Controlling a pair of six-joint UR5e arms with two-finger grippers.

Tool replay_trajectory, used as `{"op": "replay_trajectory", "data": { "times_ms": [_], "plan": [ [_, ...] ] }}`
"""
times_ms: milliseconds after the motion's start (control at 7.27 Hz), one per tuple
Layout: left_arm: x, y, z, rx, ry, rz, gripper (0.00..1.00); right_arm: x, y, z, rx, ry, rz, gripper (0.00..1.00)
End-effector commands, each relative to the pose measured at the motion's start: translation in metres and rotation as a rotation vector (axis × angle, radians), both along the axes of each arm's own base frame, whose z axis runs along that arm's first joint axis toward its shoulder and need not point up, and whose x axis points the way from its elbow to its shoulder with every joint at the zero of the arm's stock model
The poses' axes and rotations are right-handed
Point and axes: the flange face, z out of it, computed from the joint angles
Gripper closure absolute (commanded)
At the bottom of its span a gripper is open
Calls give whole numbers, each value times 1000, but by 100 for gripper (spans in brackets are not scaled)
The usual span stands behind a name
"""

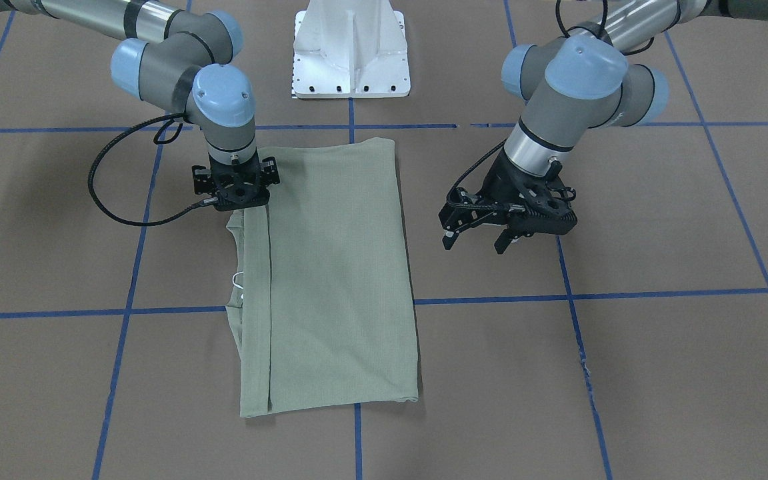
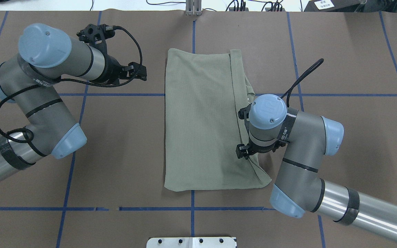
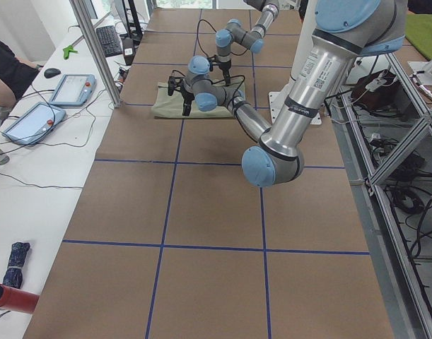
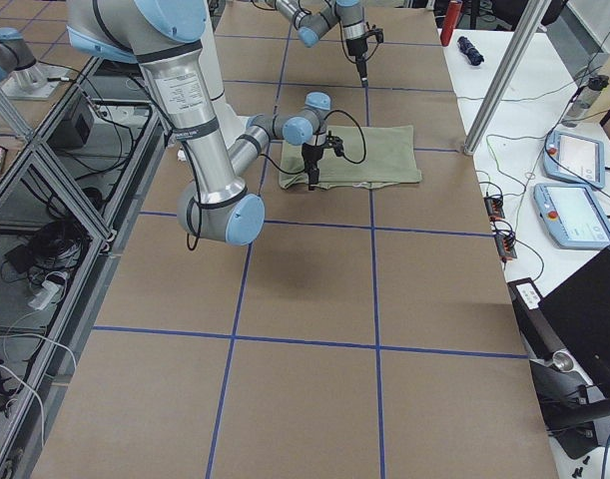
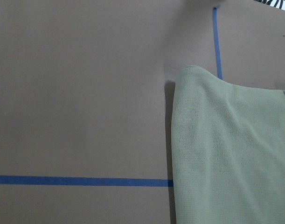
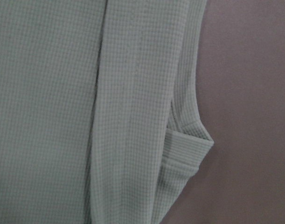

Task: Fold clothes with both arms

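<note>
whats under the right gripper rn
The green shirt: the right gripper points straight down over its folded strip along one long edge. The gripper's own body hides its fingertips, so whether they touch or pinch the fabric cannot be seen.

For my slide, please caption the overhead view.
Right gripper above the folded green shirt's edge; left gripper open, off it.

grey tubular left arm and right arm, light-blue joint caps, silver upper tubes with black bands, looping black cables, white bolted pedestal base

Brown, blue-taped table carries a folded green shirt.
</note>
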Motion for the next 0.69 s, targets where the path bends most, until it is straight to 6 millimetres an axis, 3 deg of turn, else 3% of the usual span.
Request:
{"op": "replay_trajectory", "data": {
  "times_ms": [0, 550],
  "plan": [
    [1, 0, -1, 0, 2, 1, 0, 10, -3, 5, -2, 2, 9, 0],
    [2, 1, -6, 4, 8, 2, 0, 41, 8, 55, -23, 64, 25, 0]
  ]
}}
